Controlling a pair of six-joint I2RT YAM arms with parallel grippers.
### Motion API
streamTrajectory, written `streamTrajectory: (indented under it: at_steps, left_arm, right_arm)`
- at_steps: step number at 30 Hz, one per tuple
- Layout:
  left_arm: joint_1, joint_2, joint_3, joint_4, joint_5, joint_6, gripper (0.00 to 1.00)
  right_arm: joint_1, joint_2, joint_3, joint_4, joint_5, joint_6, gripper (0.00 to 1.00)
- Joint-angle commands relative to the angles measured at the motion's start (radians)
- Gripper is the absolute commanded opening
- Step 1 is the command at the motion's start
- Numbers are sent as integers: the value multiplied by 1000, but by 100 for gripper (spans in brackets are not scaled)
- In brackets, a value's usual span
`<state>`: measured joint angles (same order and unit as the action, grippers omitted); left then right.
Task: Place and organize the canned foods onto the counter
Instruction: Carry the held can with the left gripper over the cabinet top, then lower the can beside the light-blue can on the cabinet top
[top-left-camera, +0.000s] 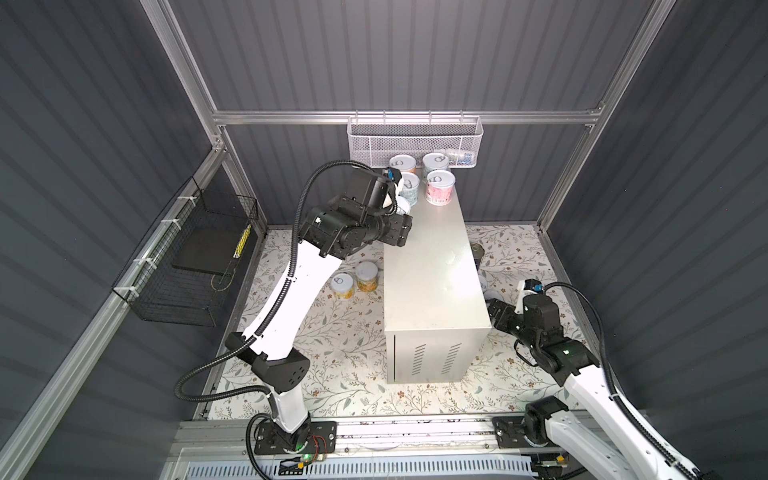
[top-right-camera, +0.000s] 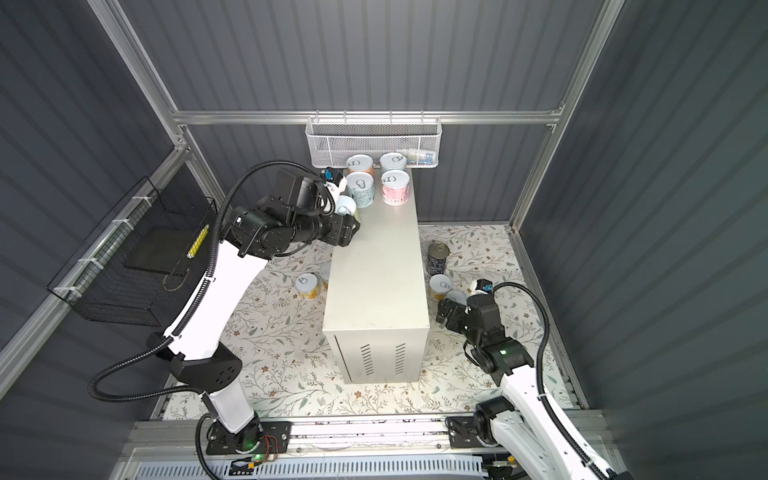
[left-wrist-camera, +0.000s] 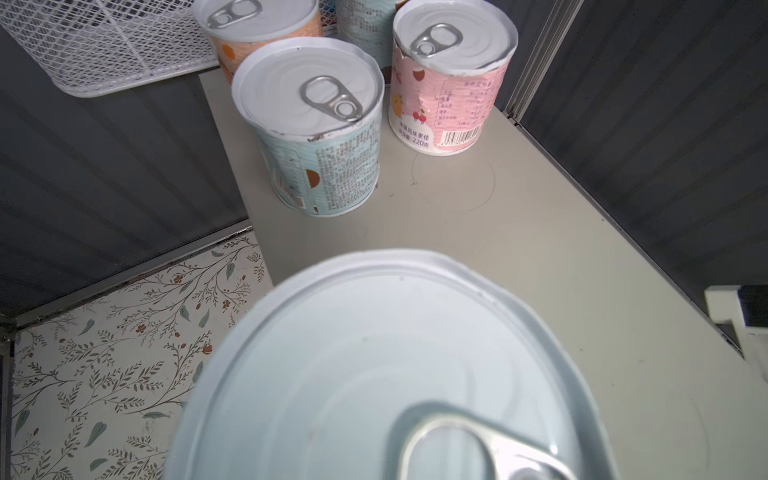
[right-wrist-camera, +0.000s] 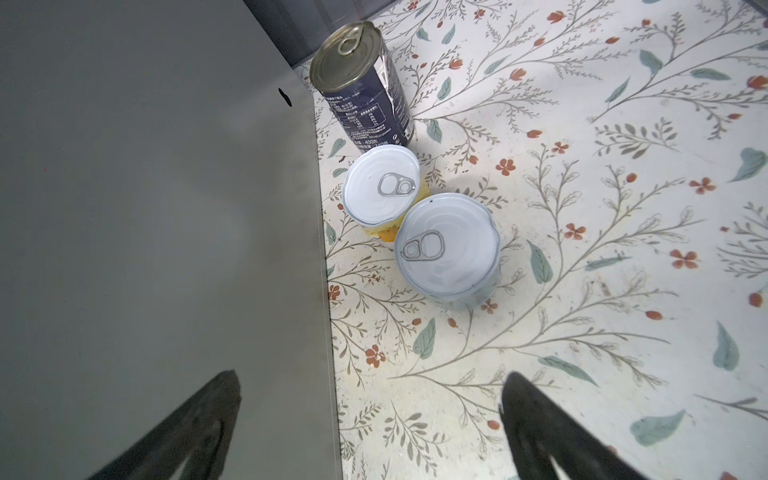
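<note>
Canned foods (top-right-camera: 395, 189) stand in three clusters around the desk (top-left-camera: 432, 270). Farthest left, a tabbed floor can (top-left-camera: 343, 284) and a plain-topped floor can (top-left-camera: 366, 274) wait on the floral mat (top-left-camera: 332, 353) beside the desk's left wall, nearer the left arm. The left fingers (top-left-camera: 400, 231) are closed partway round the held can (left-wrist-camera: 365, 365), its axis vertical and lid up, at the desk's left edge just short of the pale-blue can (left-wrist-camera: 316, 124). Whether its base touches the top I cannot tell. Beyond it the orange can (left-wrist-camera: 257, 25), a fourth can (left-wrist-camera: 365, 25) and the pink can (left-wrist-camera: 453, 83) complete a two-by-two block at the far end, and the spot just short of the pink can is free. Right of the desk, on the mat, stand the dark-blue can (right-wrist-camera: 365, 91), a yellow-labelled can (right-wrist-camera: 382, 187) and the nearest small can (right-wrist-camera: 446, 245), touching or nearly so. The right fingers (right-wrist-camera: 552, 436) are spread wide and empty, low beside the desk's right wall, with that nearest can straight ahead of their gap.
</note>
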<state>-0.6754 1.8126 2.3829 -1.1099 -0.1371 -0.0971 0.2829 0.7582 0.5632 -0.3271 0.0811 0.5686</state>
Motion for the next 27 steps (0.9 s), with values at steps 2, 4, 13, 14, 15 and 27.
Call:
streamTrajectory:
  at_steps: [2, 4, 13, 14, 15, 27]
  left_arm:
    - [-3, 32, 67, 21, 8, 26, 0]
    - [-3, 37, 69, 28, 14, 28, 0]
    - [-3, 69, 68, 40, 32, 22, 11]
    - [-3, 70, 62, 47, 31, 23, 13]
    - [-3, 71, 57, 54, 33, 21, 14]
    - [-3, 133, 91, 87, 33, 22, 15]
  right_arm:
    - [-3, -27, 5, -33, 28, -20, 99]
    - [-2, -35, 0, -32, 32, -22, 99]
    - [-2, -26, -11, -18, 24, -24, 99]
    - [-2, -25, -14, -17, 22, -24, 99]
    - [-2, -24, -13, -18, 24, -26, 99]
    - [-2, -33, -12, -23, 39, -35, 99]
